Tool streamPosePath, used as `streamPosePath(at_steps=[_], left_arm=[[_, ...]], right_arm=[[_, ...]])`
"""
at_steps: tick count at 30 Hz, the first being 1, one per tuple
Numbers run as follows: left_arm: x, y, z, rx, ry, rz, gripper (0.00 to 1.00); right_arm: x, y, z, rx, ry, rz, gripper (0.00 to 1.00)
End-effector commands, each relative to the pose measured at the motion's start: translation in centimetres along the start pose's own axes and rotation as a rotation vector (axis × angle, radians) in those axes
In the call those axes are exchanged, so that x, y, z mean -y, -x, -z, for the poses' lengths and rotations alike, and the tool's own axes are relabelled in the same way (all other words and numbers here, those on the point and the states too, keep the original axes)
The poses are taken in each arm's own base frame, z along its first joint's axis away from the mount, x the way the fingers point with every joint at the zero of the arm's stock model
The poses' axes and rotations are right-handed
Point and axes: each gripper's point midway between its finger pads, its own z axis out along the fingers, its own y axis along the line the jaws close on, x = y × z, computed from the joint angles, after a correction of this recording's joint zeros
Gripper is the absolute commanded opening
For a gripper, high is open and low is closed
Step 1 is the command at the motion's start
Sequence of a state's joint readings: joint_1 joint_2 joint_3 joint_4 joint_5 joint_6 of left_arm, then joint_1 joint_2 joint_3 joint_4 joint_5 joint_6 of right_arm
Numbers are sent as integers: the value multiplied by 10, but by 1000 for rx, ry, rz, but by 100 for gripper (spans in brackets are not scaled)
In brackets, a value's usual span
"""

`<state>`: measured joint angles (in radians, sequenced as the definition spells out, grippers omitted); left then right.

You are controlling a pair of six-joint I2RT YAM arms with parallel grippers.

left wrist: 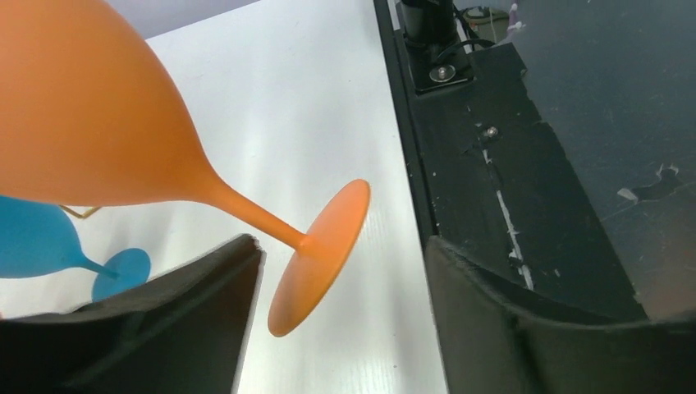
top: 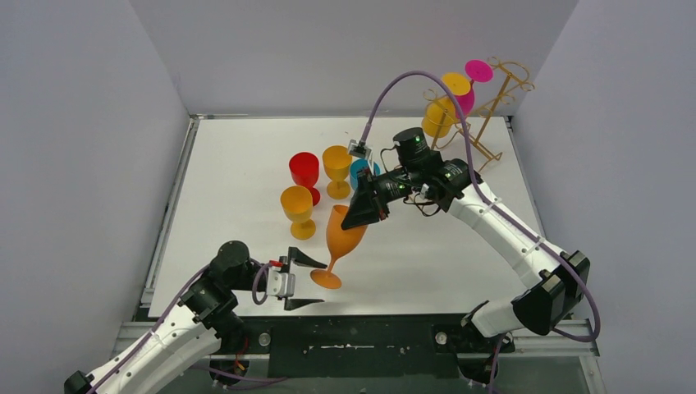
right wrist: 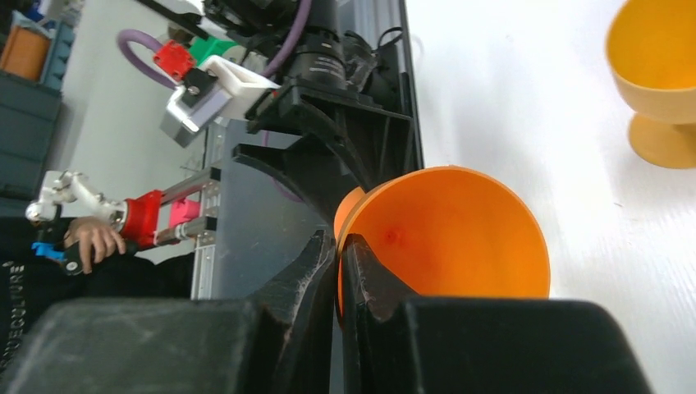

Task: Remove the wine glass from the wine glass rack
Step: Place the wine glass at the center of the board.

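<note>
An orange wine glass [top: 343, 234] leans tilted over the table's near edge, its foot low and its bowl up to the right. My right gripper [top: 354, 218] is shut on the rim of its bowl [right wrist: 460, 230], one finger inside and one outside, as the right wrist view shows [right wrist: 338, 240]. My left gripper [top: 322, 283] is open, its fingers on either side of the foot [left wrist: 324, 254] without touching it. The gold wire wine glass rack [top: 492, 107] stands at the back right, with a yellow glass [top: 439, 115] and a magenta glass [top: 472, 78] hanging on it.
A red glass [top: 304, 172], two yellow-orange glasses [top: 337, 168] [top: 297, 209] and a blue glass [top: 361, 171] stand upright mid-table, just behind the orange glass. The black front rail [top: 353, 336] runs along the table's near edge. White walls close in the left, back and right.
</note>
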<state>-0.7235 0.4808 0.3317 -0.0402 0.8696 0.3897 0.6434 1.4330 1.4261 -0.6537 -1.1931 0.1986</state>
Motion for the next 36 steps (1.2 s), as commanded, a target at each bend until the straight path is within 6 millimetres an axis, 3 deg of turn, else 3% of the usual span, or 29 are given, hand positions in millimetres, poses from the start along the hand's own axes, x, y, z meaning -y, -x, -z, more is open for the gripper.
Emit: streamPosePath(at_steps=[1,2,3,6,10,16,20,28,36], left_arm=[[-7,18,1,49,32,2,85],[-7,18,1,48,37,6,96],[-9,19,1,46,46,9,97],[-22,19,4,31,117,6,98],[-61,26,19,28,371,74,97],[-126,43,83,123,929,330,97],[-143,42,120,73,1137,389,97],[-172,-1,169,-121,1399,570,97],[-186,-29,232,-85,1632,720,97]], right_arm=[[10,5,8,31,-114,97,0],[14,4,10,36,-144,99,0],[17,4,12,42,-179,106,0],[27,7,22,87,-293,143,0],[39,11,33,157,-444,203,0],[62,7,37,189,-671,254,0],[77,5,27,173,-833,319,0],[105,13,-10,149,-946,400,0],[132,26,-33,122,-999,341,0]])
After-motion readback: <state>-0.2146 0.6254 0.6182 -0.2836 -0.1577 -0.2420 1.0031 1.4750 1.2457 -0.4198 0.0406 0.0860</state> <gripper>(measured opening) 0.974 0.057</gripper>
